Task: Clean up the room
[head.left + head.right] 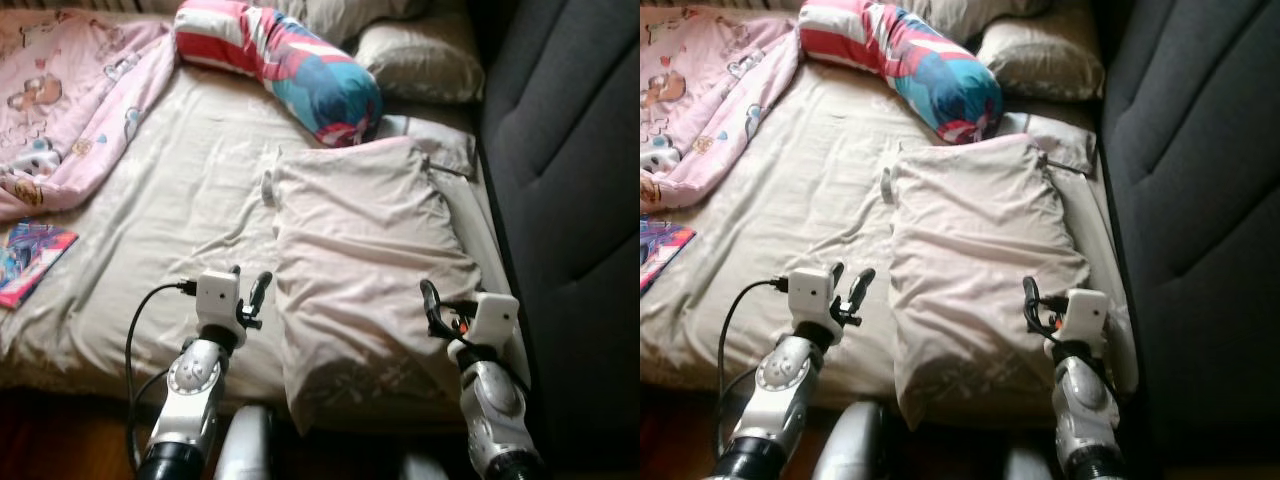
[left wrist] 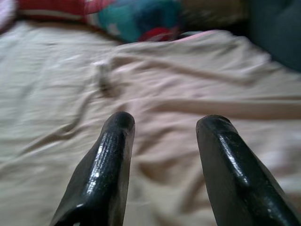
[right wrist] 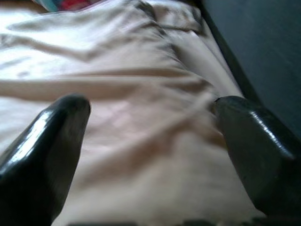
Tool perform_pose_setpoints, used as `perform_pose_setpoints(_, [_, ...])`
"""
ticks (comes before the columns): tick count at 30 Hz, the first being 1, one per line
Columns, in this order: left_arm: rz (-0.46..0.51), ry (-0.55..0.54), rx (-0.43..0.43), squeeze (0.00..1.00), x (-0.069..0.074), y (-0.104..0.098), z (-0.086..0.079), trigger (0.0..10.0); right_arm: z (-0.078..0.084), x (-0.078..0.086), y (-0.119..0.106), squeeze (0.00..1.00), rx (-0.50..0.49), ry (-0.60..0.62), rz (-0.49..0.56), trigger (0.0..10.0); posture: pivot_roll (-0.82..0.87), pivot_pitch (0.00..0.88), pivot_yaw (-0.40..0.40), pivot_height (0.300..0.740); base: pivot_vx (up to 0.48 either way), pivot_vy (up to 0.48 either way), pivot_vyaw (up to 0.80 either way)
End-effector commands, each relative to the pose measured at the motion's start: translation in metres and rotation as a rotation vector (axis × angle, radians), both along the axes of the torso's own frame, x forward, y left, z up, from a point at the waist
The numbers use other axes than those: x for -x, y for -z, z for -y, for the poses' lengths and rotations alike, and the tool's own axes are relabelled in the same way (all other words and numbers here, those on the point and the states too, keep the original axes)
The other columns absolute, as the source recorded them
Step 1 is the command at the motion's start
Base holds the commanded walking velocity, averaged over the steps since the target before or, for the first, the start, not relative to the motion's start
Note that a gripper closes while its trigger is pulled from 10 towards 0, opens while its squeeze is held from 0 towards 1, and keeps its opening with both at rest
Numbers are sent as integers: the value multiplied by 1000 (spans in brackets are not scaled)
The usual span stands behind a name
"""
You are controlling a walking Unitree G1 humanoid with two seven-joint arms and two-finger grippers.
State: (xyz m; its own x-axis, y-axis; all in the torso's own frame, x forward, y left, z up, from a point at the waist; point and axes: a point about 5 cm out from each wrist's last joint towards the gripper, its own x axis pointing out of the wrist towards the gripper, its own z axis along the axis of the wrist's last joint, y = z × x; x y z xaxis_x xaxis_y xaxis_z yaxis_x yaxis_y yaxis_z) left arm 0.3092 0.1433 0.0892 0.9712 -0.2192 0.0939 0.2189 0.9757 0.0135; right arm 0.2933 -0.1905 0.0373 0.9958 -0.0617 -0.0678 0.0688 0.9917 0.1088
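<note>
A large pale pink cloth [image 1: 360, 260] lies flat and creased on the bed's beige sheet [image 1: 170, 210], near the front edge on the right side. My left gripper [image 1: 250, 285] hovers open just off the cloth's left edge, with nothing between its fingers [image 2: 113, 155]. My right gripper [image 1: 432, 300] stands wide open over the cloth's front right corner, and the cloth [image 3: 141, 117] lies beneath the gap. A striped red, white and blue bolster [image 1: 290, 60] lies behind the cloth.
A pink patterned blanket [image 1: 70, 90] is bunched at the back left. A colourful book [image 1: 30, 260] lies at the left edge of the bed. Grey pillows [image 1: 420, 60] sit at the back. A dark padded panel [image 1: 570, 180] runs along the right side.
</note>
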Motion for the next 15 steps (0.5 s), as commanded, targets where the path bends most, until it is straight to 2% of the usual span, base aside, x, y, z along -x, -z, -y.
perform_pose_setpoints(1, [-13, -10, -16, 0, 2, 4, -6, 10000, -5, -3, -2, 0, -10, -7, 8, 10000, 75, 192, -31, 641, 266, 0, 0])
perform_pose_setpoints(15, [-13, 2, -13, 0, 1, 4, -5, 10000, -5, -3, -2, 0, -11, -8, 8, 10000, 74, 190, -30, 641, 266, 0, 0])
